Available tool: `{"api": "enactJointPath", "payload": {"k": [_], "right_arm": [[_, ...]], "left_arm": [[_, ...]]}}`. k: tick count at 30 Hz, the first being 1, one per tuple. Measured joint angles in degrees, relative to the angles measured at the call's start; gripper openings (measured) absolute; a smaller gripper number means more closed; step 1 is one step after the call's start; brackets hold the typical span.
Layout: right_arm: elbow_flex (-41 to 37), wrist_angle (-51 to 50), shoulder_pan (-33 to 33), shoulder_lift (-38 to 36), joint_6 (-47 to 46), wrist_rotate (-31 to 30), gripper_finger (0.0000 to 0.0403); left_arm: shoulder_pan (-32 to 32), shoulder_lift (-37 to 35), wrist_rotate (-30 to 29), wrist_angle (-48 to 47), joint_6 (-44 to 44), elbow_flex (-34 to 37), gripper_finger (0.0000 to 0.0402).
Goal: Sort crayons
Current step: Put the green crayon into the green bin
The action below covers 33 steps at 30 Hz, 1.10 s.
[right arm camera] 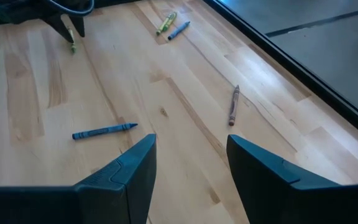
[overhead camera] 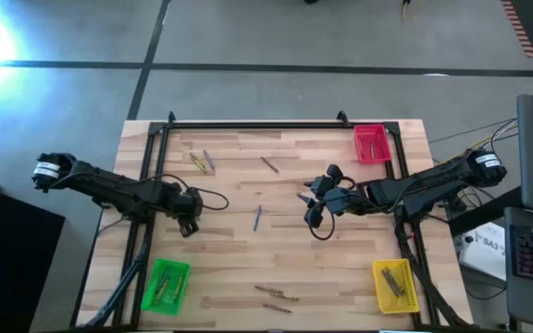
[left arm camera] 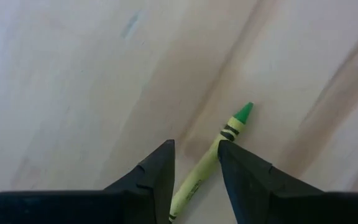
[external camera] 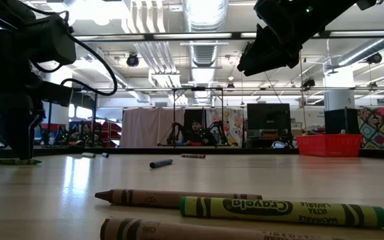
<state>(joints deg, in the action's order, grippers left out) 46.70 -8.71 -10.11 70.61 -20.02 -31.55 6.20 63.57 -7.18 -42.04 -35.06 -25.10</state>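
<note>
One word could be read: "Crayola", printed on the green crayon (external camera: 289,211) lying nearest the low camera, beside two brown crayons (external camera: 165,197). The left gripper (left arm camera: 196,163) stood low over the table (overhead camera: 248,268), its jaws partly closed about a yellow-green crayon (left arm camera: 219,149) that lay between them on the wood. The right gripper (right arm camera: 191,152) hung above mid-table, jaws wide and empty, near a blue crayon (right arm camera: 103,131) and a brown crayon (right arm camera: 233,106). More crayons lay in the green tray (overhead camera: 179,272) and yellow tray (overhead camera: 413,294).
</note>
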Motion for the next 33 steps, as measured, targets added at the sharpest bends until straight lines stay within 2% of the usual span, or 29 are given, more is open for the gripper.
{"api": "enactJointPath", "payload": {"k": [11,21,27,33], "right_arm": [[-0.02,-0.05,0.0,0.0,0.04,0.02,0.0187],[-0.07,-0.09,0.0,0.0,0.47,0.02,0.0187],[-0.07,-0.09,0.0,0.0,0.5,0.04,0.0187],[-0.07,-0.73,0.0,0.0,0.52,0.09,0.0187]], "left_arm": [[-0.04,0.18,-1.36,1.06,-2.91,-0.55,0.0114],[-0.04,0.16,-1.38,1.02,-1.75,-5.61,0.0114],[-0.04,0.18,-1.4,0.6,-6.39,-5.81,0.0115],[-0.04,2.74,-3.28,-2.32,-11.25,-5.66,0.0147]]}}
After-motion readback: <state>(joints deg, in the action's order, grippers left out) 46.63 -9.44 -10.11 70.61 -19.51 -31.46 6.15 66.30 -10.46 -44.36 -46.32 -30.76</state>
